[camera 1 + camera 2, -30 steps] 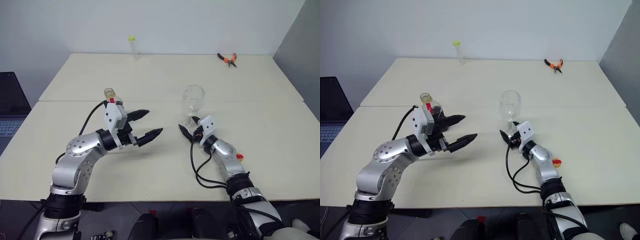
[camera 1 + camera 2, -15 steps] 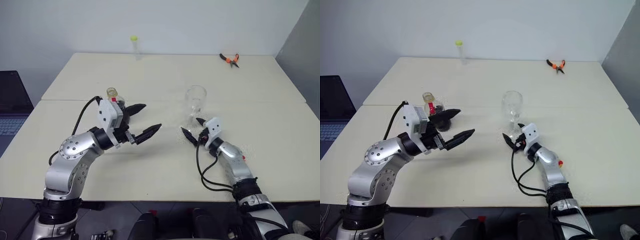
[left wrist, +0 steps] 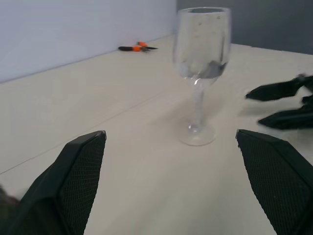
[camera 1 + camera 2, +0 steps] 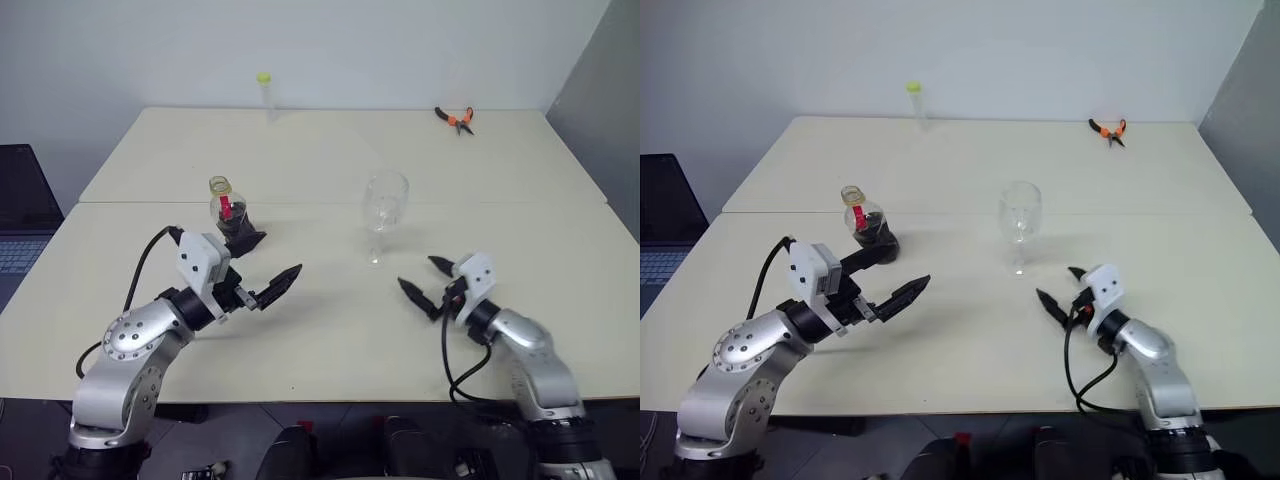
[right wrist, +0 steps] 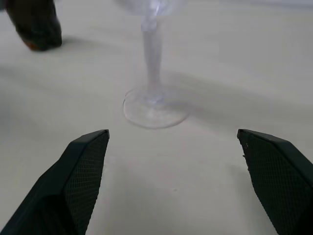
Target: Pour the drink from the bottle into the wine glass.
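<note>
Both hands drew back, fingers spread — wine glass (image 4: pixel 386 214) upright, clear, empty.

On the counter (image 4: pixel 320 330), the bottle (image 4: pixel 231 212) stands left of the wine glass (image 4: pixel 384 212). Pliers (image 4: pixel 456 118) lie far back right, a tube (image 4: pixel 266 95) far back left.

The right tool (image 4: pixel 426 279) drew back from the wine glass (image 4: pixel 385 204) toward the counter's near edge and off to the right. The left tool (image 4: pixel 262 268) pulled back from the bottle (image 4: pixel 229 211), leaving it uncovered.
</note>
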